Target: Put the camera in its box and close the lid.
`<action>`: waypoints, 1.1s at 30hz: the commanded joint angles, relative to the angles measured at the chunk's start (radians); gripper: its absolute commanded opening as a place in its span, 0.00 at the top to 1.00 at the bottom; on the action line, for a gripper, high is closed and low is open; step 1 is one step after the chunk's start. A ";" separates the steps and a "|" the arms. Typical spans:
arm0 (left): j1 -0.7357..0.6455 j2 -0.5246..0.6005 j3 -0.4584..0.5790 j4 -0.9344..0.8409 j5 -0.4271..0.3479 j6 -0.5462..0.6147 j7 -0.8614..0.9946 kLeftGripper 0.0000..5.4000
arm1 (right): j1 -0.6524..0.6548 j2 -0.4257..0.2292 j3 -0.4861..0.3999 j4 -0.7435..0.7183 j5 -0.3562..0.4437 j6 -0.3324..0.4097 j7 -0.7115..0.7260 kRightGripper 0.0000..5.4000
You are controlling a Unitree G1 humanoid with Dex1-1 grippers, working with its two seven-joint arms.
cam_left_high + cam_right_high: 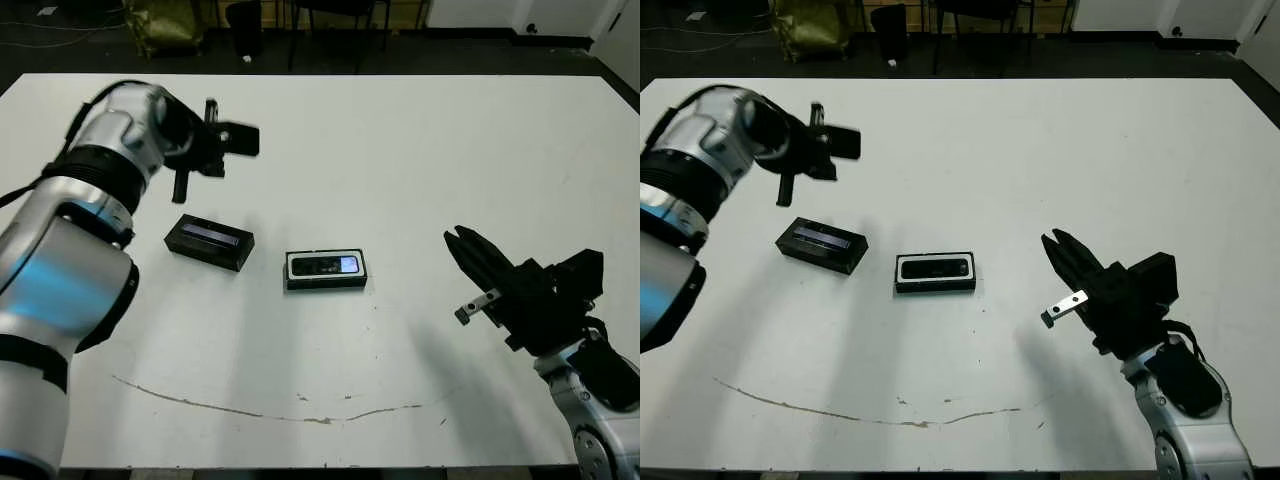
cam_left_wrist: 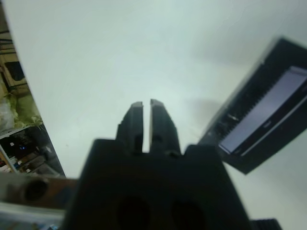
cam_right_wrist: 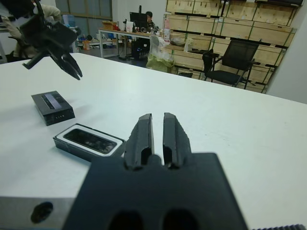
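Both tools (image 1: 190,150) (image 1: 458,238) shut, empty. Black strip-topped lid (image 1: 209,241) just left of white-lined box (image 1: 326,269) holding slab camera (image 1: 327,265); looks light, rigid, slick: pinch long edges.

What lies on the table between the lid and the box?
Nothing: only bare white table separates the black strip-topped lid from the white-lined black box, seen in both eye views.

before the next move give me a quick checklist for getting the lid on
1. Camera seated in the box: ok, screen up inside the white-lined rim.
2. Lid free to pick: ok, lying flat on the table, apart from the box on its right.
3. Left hand empty: ok, fingers nearly shut, raised beyond the lid.
4. Right hand empty and clear of the box: ok.
5. Lid turned to match the box: not ok, it lies skewed.
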 commanded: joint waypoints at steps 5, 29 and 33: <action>0.108 0.000 -0.018 0.016 0.044 -0.025 0.071 1.00 | 0.021 -0.026 0.001 -0.011 0.010 0.042 -0.014 1.00; 0.207 0.034 -0.043 0.044 0.111 -0.044 0.186 1.00 | 0.043 -0.035 0.000 -0.141 0.056 0.154 -0.087 1.00; 0.198 0.038 -0.062 0.044 0.128 -0.050 0.166 1.00 | 0.042 -0.034 -0.006 -0.189 0.076 0.214 -0.117 1.00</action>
